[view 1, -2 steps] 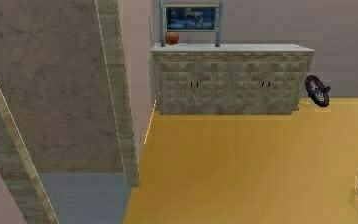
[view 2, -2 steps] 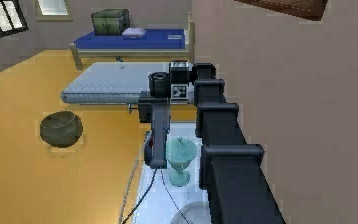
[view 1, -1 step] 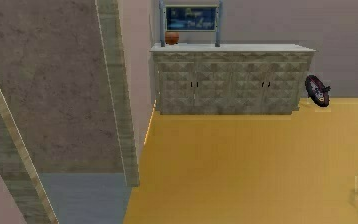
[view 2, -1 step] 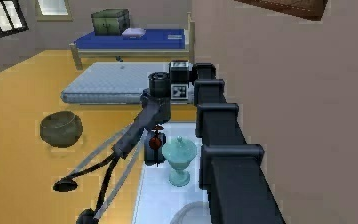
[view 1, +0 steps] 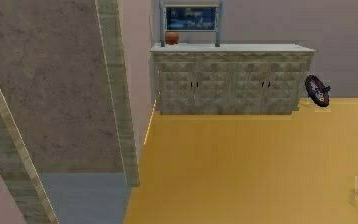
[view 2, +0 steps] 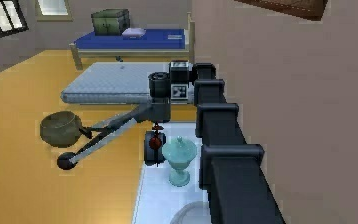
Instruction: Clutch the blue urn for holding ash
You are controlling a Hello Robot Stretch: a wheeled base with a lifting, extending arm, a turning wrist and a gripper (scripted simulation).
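In the arm side view the arm (view 2: 227, 150) rises as a dark bar from the bottom edge. At its far end the pincer (view 2: 77, 146) reaches out towards the view's left over yellow floor (view 2: 47, 190). Its thin fingers (view 2: 107, 135) end just beside an olive round thing (view 2: 55, 127) that lies on the floor, so it cannot be told whether the pincer has hold of anything, nor how its fingers are set.

The blue urn (view 2: 179, 160), a pale blue-green goblet shape, stands upright on a pale desk (view 2: 152, 205). It is near the desk's far edge and close beside the arm. A small dark and red thing (view 2: 157, 146) sits just beside the urn. Whether it rests on the desk cannot be made out.

Farther out stand a bed with a grey mattress (view 2: 112, 88) and a bed with a blue cover (view 2: 127, 42). The blue bed carries a pillow (view 2: 134, 33) and a green crate (view 2: 112, 18).

The forward view shows a sideboard (view 1: 232, 85) against the wall. A framed blue screen or picture and an orange ball (view 1: 172, 39) stand at its left end. A dark round thing with red (view 1: 317, 90) leans at its right end.
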